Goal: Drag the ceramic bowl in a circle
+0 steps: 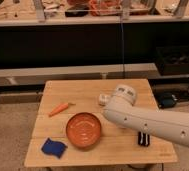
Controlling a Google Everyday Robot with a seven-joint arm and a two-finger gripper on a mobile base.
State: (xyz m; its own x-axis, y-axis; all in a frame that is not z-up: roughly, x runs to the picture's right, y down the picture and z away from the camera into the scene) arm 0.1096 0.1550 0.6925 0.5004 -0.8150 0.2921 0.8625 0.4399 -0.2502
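The ceramic bowl (83,130) sits flat on the bench (83,90), toward the front edge. It's to the left of the claw (104,99) and just a touch in front of it in this view, and nothing is touching it. The claw hangs at the tip of the white arm (153,122), over the middle of the bench, just off the bowl's right rim. Apart or together? I cannot tell from here.

By my reading, the step in hand is approaching the bowl. The smart play is to come down low inside the far wall, so the bowl slides rather than tips. That glaze looks slick, so slow, even pressure should do it.

Now the room for the circle. A carrot (59,108) lies out to the claw's left, near the bowl. A blue cloth (54,147) sits farther off, past the bowl at the front. A dark object (143,139) rests to the claw's right, beside the arm. A tight circle should miss all three, and the front edge too.
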